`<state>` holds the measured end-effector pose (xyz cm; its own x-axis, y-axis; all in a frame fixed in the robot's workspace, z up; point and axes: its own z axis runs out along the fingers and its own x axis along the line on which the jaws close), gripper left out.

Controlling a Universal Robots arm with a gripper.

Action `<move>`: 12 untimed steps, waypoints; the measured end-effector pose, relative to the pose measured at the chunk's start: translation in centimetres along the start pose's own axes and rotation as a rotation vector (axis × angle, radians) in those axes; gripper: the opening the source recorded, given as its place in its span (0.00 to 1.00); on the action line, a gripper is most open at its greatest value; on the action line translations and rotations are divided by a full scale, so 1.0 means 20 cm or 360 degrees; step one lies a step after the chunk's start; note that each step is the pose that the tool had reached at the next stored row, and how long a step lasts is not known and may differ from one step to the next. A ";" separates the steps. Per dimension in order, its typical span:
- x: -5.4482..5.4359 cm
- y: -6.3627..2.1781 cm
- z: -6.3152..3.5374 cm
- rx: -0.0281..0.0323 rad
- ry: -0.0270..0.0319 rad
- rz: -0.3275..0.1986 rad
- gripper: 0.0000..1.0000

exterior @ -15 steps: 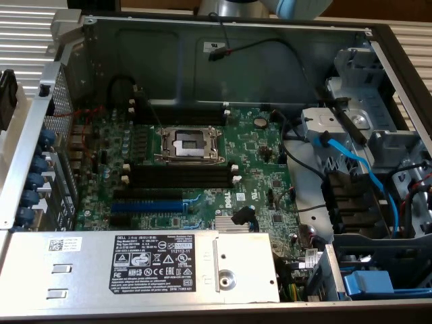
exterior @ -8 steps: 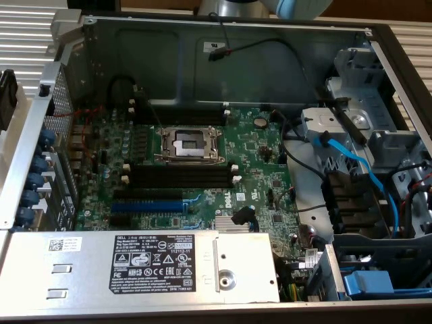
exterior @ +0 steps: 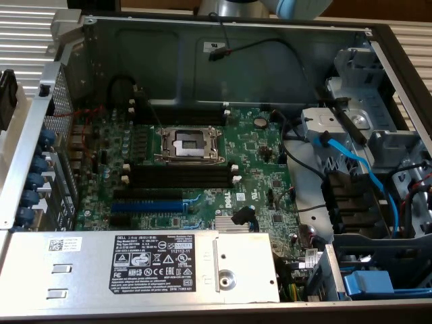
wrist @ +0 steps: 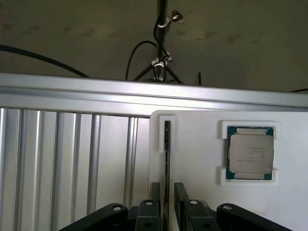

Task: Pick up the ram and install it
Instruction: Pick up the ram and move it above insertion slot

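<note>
The ram [wrist: 166, 144] is a thin dark stick standing on edge in a notch of a white holder [wrist: 197, 159], seen end-on in the wrist view. My gripper [wrist: 166, 186] straddles its near end. One black finger [wrist: 155, 192] stands on each side of the stick, with a narrow gap showing, so the jaws are open around it. In the exterior view, the long black slots [exterior: 179, 177] with white end clips lie on the green motherboard [exterior: 256, 162] inside the open computer case. More black slots [exterior: 182, 116] lie beyond the processor socket [exterior: 187, 143].
A processor chip [wrist: 250, 153] rests in another pocket of the white holder. An aluminium rail [wrist: 144, 98] and ribbed panel [wrist: 57, 159] border the holder. In the case are a blue expansion slot [exterior: 147, 204], a power supply [exterior: 135, 266], drive bays [exterior: 364, 121] and blue cables [exterior: 358, 165].
</note>
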<state>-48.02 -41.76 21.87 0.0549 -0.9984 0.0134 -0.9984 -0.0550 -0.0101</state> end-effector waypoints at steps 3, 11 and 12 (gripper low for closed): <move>0.00 -0.001 0.008 0.00027 0.00022 -0.0008 0.26; 0.00 -0.013 0.041 0.00029 0.00086 -0.0033 0.26; 0.00 -0.014 0.045 0.00026 0.00088 -0.0035 0.26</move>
<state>-47.75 -41.69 20.97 0.0771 -0.9968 0.0192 -0.9969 -0.0773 -0.0114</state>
